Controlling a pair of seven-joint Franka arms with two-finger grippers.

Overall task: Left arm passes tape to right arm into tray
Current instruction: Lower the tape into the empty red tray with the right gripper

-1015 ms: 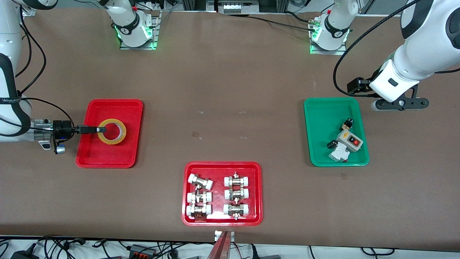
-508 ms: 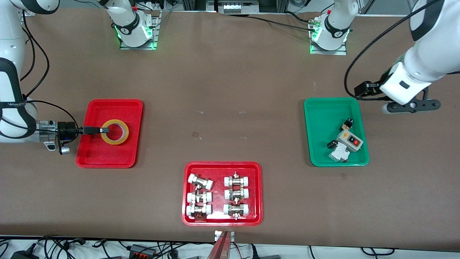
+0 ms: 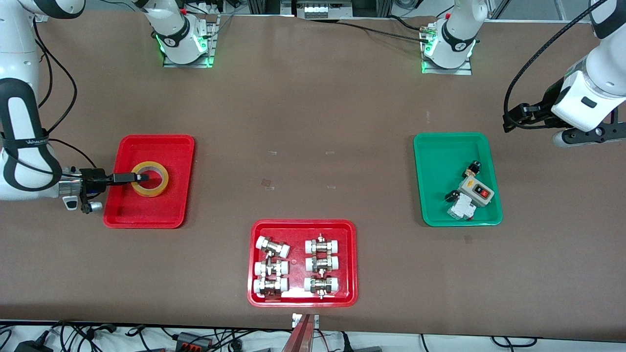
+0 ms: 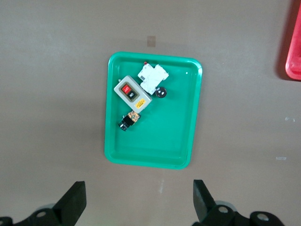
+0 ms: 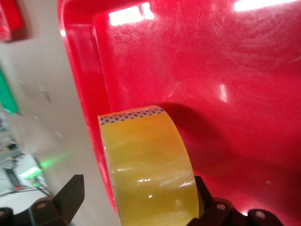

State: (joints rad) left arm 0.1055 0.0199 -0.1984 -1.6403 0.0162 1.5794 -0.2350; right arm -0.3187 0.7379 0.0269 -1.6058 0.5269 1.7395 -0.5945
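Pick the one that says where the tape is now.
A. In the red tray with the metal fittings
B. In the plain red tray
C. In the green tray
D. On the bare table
B: the tape sits within the rim of the plain red tray at the right arm's end of the table, with the right gripper at its rim.

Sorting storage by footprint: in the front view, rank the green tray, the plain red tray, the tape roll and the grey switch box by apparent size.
1. plain red tray and green tray: look alike, unranked
2. tape roll
3. grey switch box
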